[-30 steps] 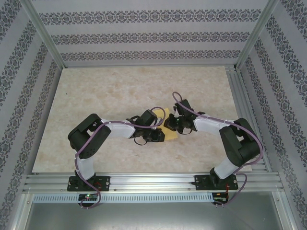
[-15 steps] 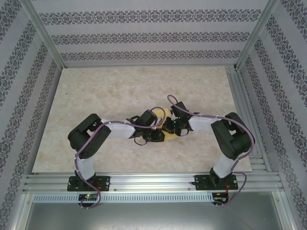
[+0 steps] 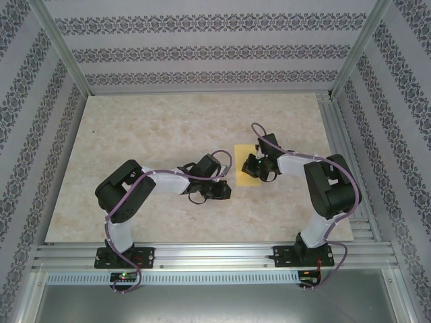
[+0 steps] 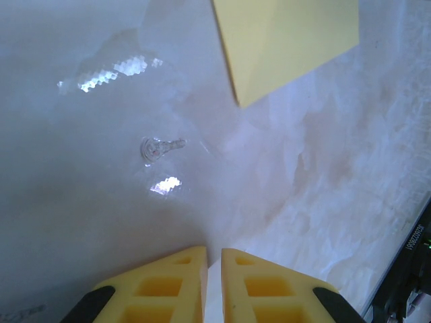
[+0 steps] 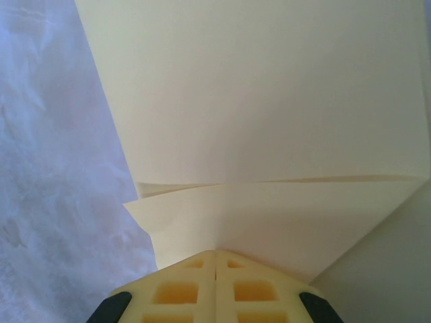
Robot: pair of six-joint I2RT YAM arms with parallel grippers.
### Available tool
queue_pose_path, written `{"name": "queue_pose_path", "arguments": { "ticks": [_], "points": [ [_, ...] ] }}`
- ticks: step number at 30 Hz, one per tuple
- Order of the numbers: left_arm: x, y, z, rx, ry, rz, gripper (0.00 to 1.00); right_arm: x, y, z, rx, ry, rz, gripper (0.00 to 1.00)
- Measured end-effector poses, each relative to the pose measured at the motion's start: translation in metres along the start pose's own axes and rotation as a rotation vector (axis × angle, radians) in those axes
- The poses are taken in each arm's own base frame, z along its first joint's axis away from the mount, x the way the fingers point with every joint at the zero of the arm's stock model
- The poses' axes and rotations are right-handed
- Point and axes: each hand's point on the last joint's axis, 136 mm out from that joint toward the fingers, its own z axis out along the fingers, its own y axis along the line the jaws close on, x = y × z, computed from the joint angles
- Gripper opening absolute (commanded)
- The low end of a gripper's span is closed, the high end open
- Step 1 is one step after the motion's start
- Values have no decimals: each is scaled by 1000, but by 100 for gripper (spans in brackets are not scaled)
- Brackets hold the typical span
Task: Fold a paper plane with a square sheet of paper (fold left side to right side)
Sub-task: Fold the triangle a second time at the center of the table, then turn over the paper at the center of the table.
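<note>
When I look down from above, the square sheet of paper (image 3: 244, 169) lies on the table (image 3: 148, 134), a bit right of the middle. It looks yellow. The right gripper (image 3: 254, 167) is at the paper's right side, with its tip over the paper's edge. The left gripper (image 3: 224, 191) is near the paper's near left corner but does not touch it.

From the right wrist camera, the paper (image 5: 269, 101) looks pale and big. A fold line (image 5: 303, 180) runs across it, and a flap (image 5: 269, 222) lies on the side near the fingers. The right gripper (image 5: 215, 266) has its two yellow fingers (image 5: 178, 293) pressed tight together. Their tip meets the paper's edge. I cannot tell if a bit of paper is pinched between them or if they just press on it.

From the left wrist camera, the left gripper (image 4: 213, 269) has its fingers (image 4: 168, 286) nearly together, with just a thin gap. It holds nothing. A corner of the paper (image 4: 289, 40) lies farther ahead, well apart from the fingers. A tiny clear spot (image 4: 158, 148) shines on the table (image 4: 303, 188) between them.
</note>
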Motion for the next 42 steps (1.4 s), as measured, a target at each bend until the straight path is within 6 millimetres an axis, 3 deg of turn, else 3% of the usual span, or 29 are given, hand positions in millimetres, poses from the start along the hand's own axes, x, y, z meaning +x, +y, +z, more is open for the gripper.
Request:
{"name": "queue_pose_path", "arguments": {
  "ticks": [5,7,16,20,26,32,37,42],
  "points": [
    [1,-1,-3,-4,-1,-1,19,2,2,1,-8,6,4,5],
    [1,-1,-7,-10,-6,-8,27,9,5,4,-23,10,4,5],
    [-29,-28,-54,45,-146,13,33,56,19,2,-56,60,13,6],
    [-36,-26,-67,44,-188,-6,40,49,31,-11,-57,44,-4,15],
    [-36,-18,-67,27,-189,-38,47,16,56,-53,-106,-67,-59,26],
    [-32,-10,-52,24,-147,-75,53,-1,28,-76,-60,-140,-41,36],
    [-41,-11,-35,32,-113,-76,55,12,-8,-72,8,-108,-1,40],
    [-63,-23,-29,47,-133,-37,52,18,-23,-79,26,-111,12,44]
  ]
}}
